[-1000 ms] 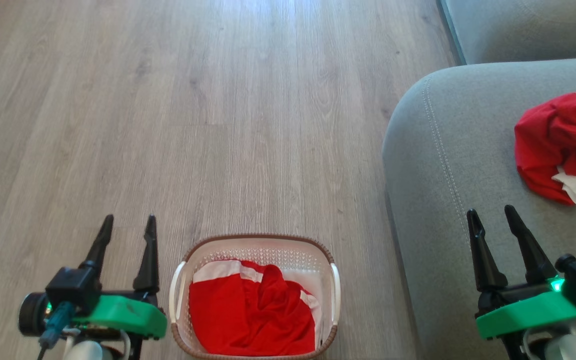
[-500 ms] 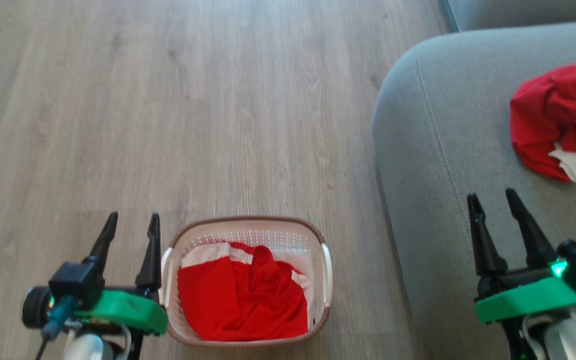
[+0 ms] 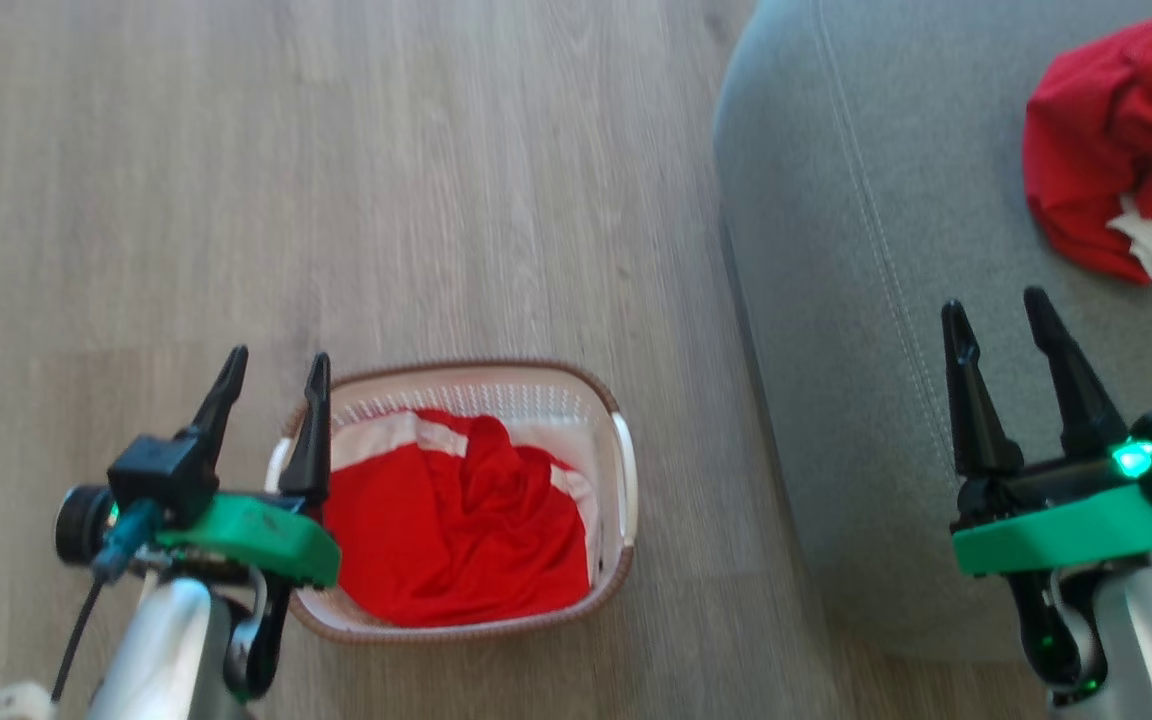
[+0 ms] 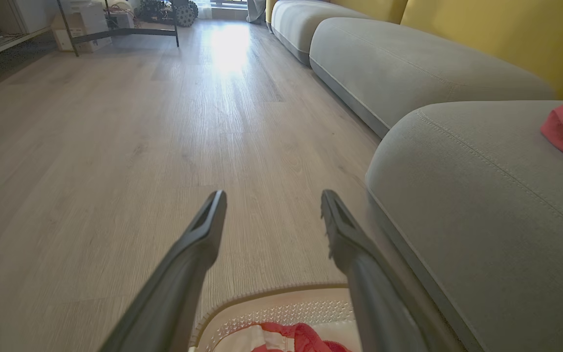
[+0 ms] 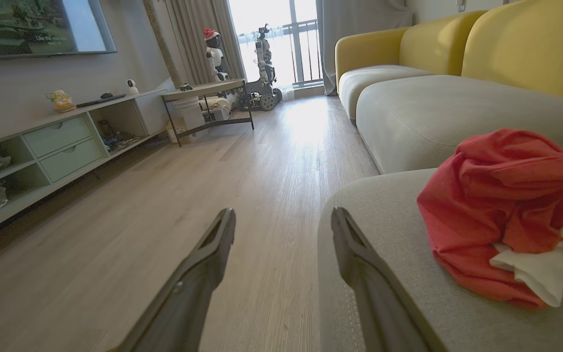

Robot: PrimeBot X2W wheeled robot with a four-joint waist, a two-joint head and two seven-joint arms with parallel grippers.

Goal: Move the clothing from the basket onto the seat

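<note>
One red garment with white stripes lies in the cream basket on the floor; its far rim and a bit of the fabric show low in the left wrist view. The other red garment lies crumpled on the grey-green seat, also clear in the right wrist view. My left gripper is open and empty, over the basket's left rim. My right gripper is open and empty above the seat, short of the crumpled garment.
Wood floor spreads left and ahead of the basket. More grey cushions with yellow backs run along the right. A low media shelf, a metal-legged table and a parked robot stand far off.
The head camera has tipped down and shifted, so basket and seat sit higher and further left in view. Both grippers stay open and empty; the left one now overlaps the basket's left rim.
</note>
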